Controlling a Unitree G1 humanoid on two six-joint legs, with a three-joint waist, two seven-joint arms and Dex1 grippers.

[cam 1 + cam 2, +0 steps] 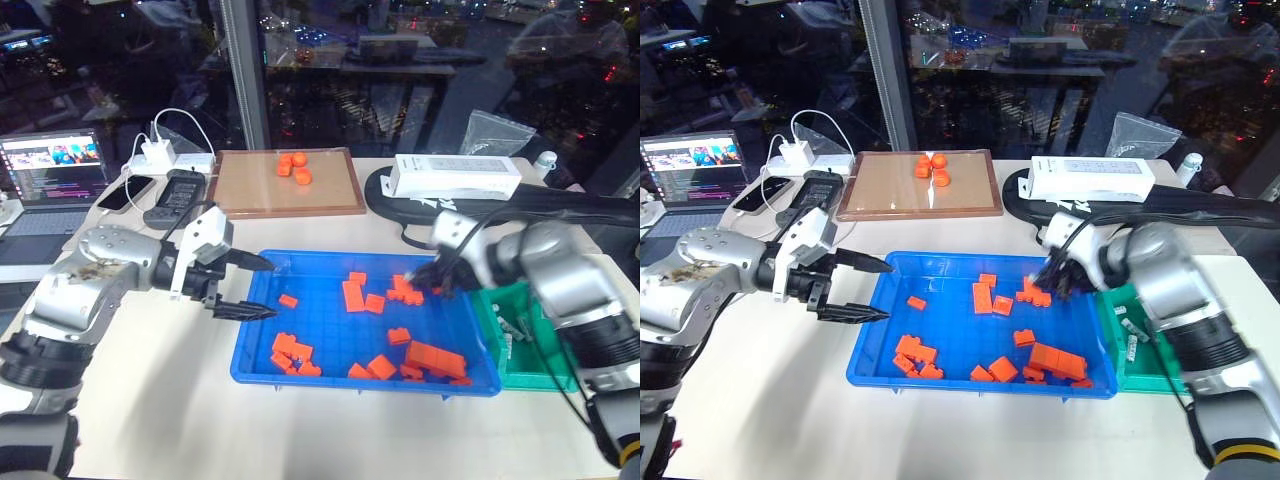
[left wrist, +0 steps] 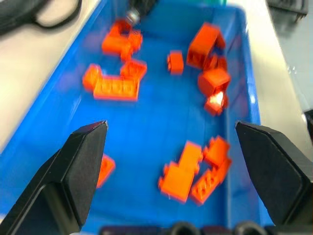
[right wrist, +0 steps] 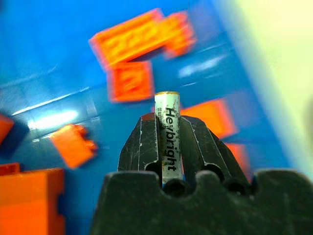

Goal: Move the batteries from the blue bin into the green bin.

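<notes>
The left tool (image 1: 250,285) hangs released over the blue bin's (image 1: 262,362) left end. Further right, the right tool (image 3: 168,128) is clenched on a battery (image 3: 167,134), its long axis along the fingers, above the bricks (image 1: 433,357). The green bin (image 1: 530,378) lies just right, probably holding more batteries.

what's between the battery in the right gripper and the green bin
Nothing visible blocks it. The right gripper is shut on a battery above the orange bricks at the blue bin's right end. Only that bin's right rim lies between it and the green bin alongside.
</notes>
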